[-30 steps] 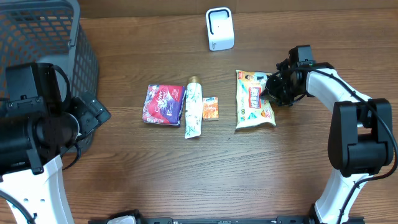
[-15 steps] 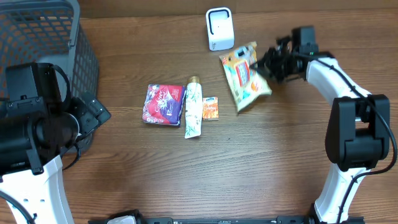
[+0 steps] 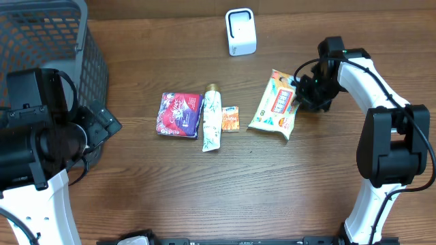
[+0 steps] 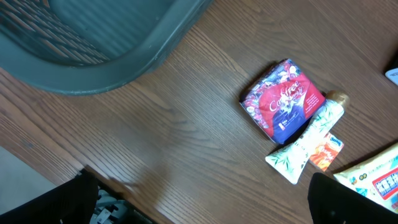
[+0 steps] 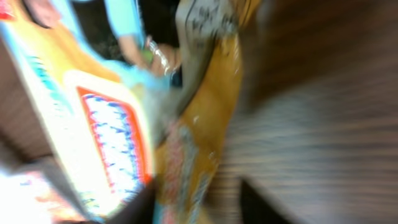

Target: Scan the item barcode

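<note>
Snack bag (image 3: 274, 103), orange and yellow with a red-and-white label, lies tilted on the counter (image 3: 204, 184). Its upper right edge touches the right gripper (image 3: 301, 94). The rest of the bag stretches away from that gripper toward the middle of the counter.

The right wrist view is badly blurred. The bag fills its left and middle, and two dark fingers (image 5: 267, 202) show at the bottom with a strip of the bag's edge between them. They stand a little apart, but I cannot tell whether they are pressing on the bag or only flanking it. No barcode can be made out on the bag.

A white scanner (image 3: 240, 32) stands upright beyond the right gripper, toward the far edge of the counter. It is on the same side of the gripper as the bag and well apart from both.

The left gripper (image 4: 214, 202) hangs over bare wood with its fingers spread wide and nothing between them. Ahead of it and to one side lie three things:
- a red packet (image 4: 283, 102)
- a pale tube (image 4: 308, 140) just beside the packet
- a small orange sachet (image 4: 323, 151) touching or nearly touching the tube on its far side

These three lie between the two grippers. A grey mesh basket (image 4: 106, 43) sits close to the left gripper on its other side.
</note>
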